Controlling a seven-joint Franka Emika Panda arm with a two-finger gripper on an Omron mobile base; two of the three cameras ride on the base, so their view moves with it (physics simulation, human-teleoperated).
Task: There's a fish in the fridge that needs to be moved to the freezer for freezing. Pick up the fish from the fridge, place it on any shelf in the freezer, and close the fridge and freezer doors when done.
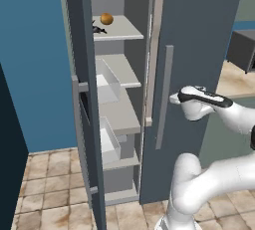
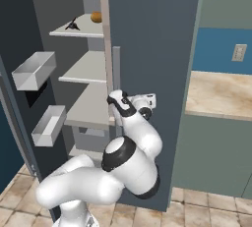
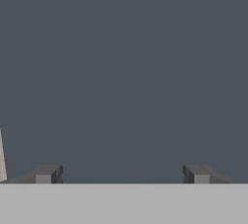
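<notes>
The tall dark grey unit has its left half open; that door [image 1: 82,50] carries a black patch, so I take this half for the freezer. The fish [image 1: 98,29] [image 2: 73,24] lies on the top shelf [image 1: 124,30] there, beside an orange ball [image 1: 106,19]. The plain-fronted fridge door [image 1: 199,35] [image 2: 152,34] on the right is shut. My gripper [image 1: 173,98] [image 2: 150,98] [image 3: 121,173] is open and empty, held right against that door beside its bar handle [image 1: 164,97]. In the hand view the fingertips [image 3: 46,173] stand wide apart before the grey door face.
White bins [image 1: 107,82] [image 2: 34,71] hang on the inside of the open door. Lower pale shelves [image 1: 124,69] are bare. A beige counter [image 2: 221,93] with a dark appliance [image 1: 244,50] stands to the right. The floor [image 1: 50,194] is tiled.
</notes>
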